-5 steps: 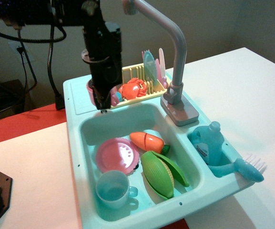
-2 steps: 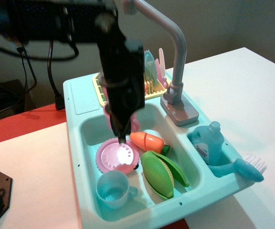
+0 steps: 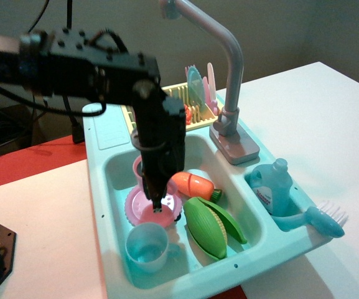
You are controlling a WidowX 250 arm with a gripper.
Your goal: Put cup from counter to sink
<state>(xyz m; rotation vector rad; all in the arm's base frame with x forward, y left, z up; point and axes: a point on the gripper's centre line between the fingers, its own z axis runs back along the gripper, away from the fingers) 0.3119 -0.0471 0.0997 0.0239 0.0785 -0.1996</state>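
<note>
The end effector [image 3: 157, 202] hangs low in the sink [image 3: 114, 165], seemingly grasping the pink cup [image 3: 139, 168] over the pink plate [image 3: 137, 210]; release gently, then lift straight.

Two cups: pink [image 3: 138, 167], blue [image 3: 147, 246]; two plates [image 3: 140, 212]; one corn [image 3: 208, 227]; one bottle [image 3: 272, 187].

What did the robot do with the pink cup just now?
The gripper carried the pink cup off the counter and down into the sink, above the pink plate. Whether it has let go is unclear. The blue cup, corn, carrot and soap bottle stayed put.
</note>
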